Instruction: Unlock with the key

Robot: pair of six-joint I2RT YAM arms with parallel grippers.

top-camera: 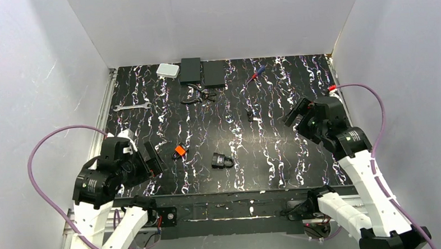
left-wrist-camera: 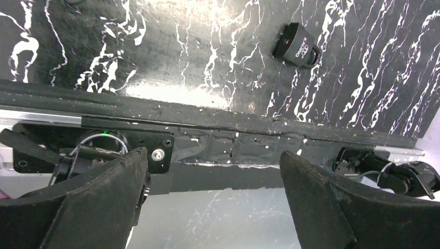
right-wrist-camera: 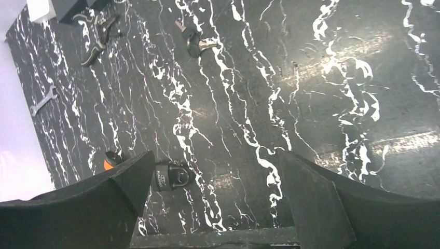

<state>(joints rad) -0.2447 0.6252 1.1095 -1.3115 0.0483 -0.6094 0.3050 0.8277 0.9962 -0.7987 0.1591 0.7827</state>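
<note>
Black plastic heads the tiny key (top-camera: pixel 178 151) lying flat on the glossy marbled table (top-camera: pixel 275 150) near the squat black padlock (top-camera: pixel 222 160), the left gripper (top-camera: pixel 150 157) and right gripper (top-camera: pixel 298 114) both spread wide and empty; best pinch the head squarely, leaving the thin, seemingly silvery blade free.

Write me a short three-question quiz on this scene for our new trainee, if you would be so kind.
1. Fill in: the left gripper and the right gripper both stand ___.
2. True or false: the key already sits in the padlock.
3. Which is nearer the key? A: left gripper. B: right gripper. C: both equally.

Key:
1. open, holding nothing
2. false, key and padlock lie apart on the table
3. B
</note>
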